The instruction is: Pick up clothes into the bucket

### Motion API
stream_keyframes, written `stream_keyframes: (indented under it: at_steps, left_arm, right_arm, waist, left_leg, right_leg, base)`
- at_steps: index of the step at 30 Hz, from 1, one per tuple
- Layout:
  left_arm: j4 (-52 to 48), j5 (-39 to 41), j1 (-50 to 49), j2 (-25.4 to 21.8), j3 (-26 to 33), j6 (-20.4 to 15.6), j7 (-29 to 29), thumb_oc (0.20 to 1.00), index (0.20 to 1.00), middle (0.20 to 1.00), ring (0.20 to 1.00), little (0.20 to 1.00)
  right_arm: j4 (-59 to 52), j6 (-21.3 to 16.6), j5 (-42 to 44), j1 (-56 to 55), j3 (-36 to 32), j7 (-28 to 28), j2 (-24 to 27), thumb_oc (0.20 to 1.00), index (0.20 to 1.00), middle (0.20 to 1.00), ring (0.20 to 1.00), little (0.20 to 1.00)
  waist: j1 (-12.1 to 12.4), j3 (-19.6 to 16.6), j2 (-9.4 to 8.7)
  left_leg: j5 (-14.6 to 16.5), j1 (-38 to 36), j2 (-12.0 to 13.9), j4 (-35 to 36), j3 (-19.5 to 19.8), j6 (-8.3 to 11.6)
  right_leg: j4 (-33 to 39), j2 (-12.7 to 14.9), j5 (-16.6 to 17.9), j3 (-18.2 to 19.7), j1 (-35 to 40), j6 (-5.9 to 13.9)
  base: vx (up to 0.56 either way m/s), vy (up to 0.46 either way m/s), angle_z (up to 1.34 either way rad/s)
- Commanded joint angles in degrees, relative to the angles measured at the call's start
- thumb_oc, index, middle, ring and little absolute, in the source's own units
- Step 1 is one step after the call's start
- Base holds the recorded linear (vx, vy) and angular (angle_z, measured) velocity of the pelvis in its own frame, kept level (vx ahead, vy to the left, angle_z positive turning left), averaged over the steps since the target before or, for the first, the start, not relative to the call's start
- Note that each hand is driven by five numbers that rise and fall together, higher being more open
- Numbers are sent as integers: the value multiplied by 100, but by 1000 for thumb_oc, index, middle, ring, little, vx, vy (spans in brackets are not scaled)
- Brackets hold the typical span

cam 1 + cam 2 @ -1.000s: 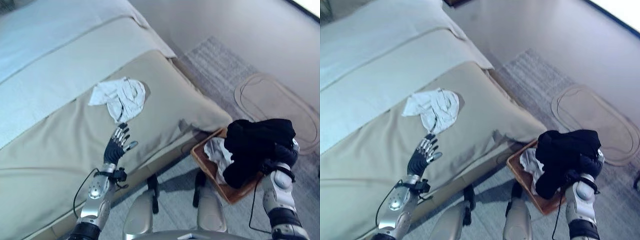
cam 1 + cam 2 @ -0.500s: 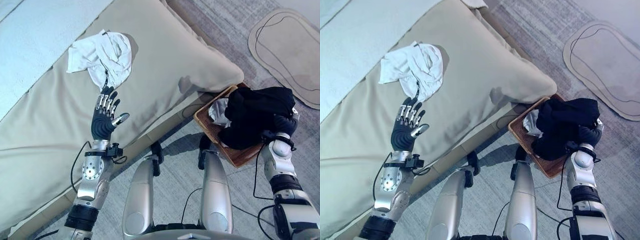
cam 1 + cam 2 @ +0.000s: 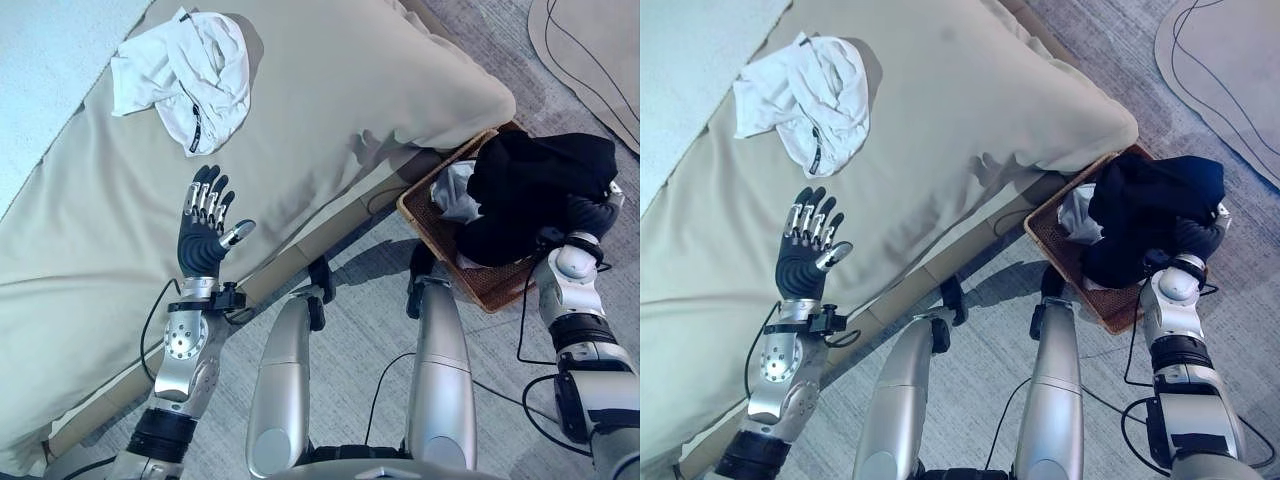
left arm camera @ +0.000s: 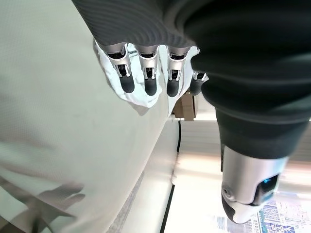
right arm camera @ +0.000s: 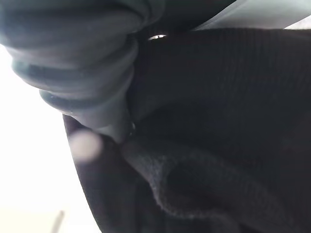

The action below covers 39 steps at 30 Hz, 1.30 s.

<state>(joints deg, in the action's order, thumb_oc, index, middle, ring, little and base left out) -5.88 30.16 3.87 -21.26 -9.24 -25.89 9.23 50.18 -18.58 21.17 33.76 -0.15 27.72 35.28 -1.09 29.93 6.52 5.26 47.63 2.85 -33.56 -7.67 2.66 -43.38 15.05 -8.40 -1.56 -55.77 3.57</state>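
Left eye view — left hand (image 3: 203,236) spread over bed (image 3: 90,230); white garment (image 3: 185,75) looked soft, light — bunch at middle; right hand (image 3: 590,215) grip unclear under black garment (image 3: 530,180).

Shirt (image 3: 185,70) on bed (image 3: 330,100); right hand apparently holds dark garment (image 3: 540,180) over basket.

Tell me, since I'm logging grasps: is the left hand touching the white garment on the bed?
Apart. In the left eye view the left hand is open, with bare bed cover between its fingertips and the white garment.
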Motion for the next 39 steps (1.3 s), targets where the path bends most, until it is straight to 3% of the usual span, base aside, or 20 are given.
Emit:
stream_keyframes:
  at_steps: [1, 11, 24, 33, 34, 35, 36, 39]
  left_arm:
    - [-368, -10, -98, -46, -53, -459, 134, 1000, 1000, 1000, 1000, 1000]
    - [-530, -6, 118, -62, -152, -408, 313, 1000, 1000, 1000, 1000, 1000]
    - [-643, 22, 86, -54, -64, -376, 449, 1000, 1000, 1000, 1000, 1000]
    - [-644, -20, 90, -53, 53, -263, 464, 1000, 1000, 1000, 1000, 1000]
    - [-625, -20, 92, -59, 81, -242, 426, 1000, 1000, 1000, 1000, 1000]
    - [-627, -20, 90, -59, 84, -241, 425, 1000, 1000, 1000, 1000, 1000]
    - [-609, -33, 96, -44, 101, -232, 419, 1000, 1000, 1000, 1000, 1000]
    - [-540, -12, 149, -5, 137, -206, 386, 1000, 1000, 1000, 1000, 1000]
  right_arm:
    - [275, 46, -525, 218, 330, -53, 363, 200, 200, 200, 200, 200]
    - [2141, 736, -815, 1354, 998, -219, 445, 200, 200, 200, 200, 200]
    - [2619, 925, -785, 1658, 993, -128, 693, 200, 200, 200, 200, 200]
    - [3118, 1374, -1592, 1792, 1483, -406, 546, 203, 203, 203, 203, 203]
    - [3142, 1386, -1632, 1816, 1535, -522, 495, 438, 438, 438, 438, 438]
    - [3143, 1386, -1632, 1817, 1537, -523, 494, 504, 504, 504, 504, 504]
    - [3105, 1366, -1611, 1794, 1535, -546, 456, 1000, 1000, 1000, 1000, 1000]
    - [3015, 1315, -1555, 1643, 1490, -628, 337, 1000, 1000, 1000, 1000, 1000]
  waist:
    - [-25, -425, 130]
    - [73, -352, 173]
    - [68, -412, 112]
    - [63, -460, 56]
    - [74, -480, 48]
    - [71, -479, 48]
    - [67, -481, 40]
    - [59, -499, -4]
  left_leg:
    - [816, 296, 161, -886, 55, -36]
    - [820, 675, 131, -1095, 23, -50]
    - [821, 818, 137, -1093, 47, -62]
    - [794, 783, 165, -1019, 53, -63]
    - [782, 747, 170, -976, 57, -61]
    - [781, 745, 170, -974, 58, -61]
    - [771, 713, 181, -947, 55, -57]
    - [754, 631, 184, -896, 69, -57]
  right_leg:
    - [255, 122, 304, 429, -21, 382]
    - [-12, 98, 265, 531, -453, 321]
    - [-67, 65, 239, 535, -629, 289]
    - [-1, 31, 256, 505, -585, 275]
    - [23, 32, 260, 491, -550, 275]
    - [26, 32, 261, 490, -547, 275]
    - [50, 32, 262, 477, -517, 276]
    - [109, 25, 277, 425, -412, 283]
  base:
    - [0, 0, 0]
    - [0, 0, 0]
    - [0, 0, 0]
    - [0, 0, 0]
    - [0, 0, 0]
    - [0, 0, 0]
    - [0, 0, 0]
    - [0, 0, 0]
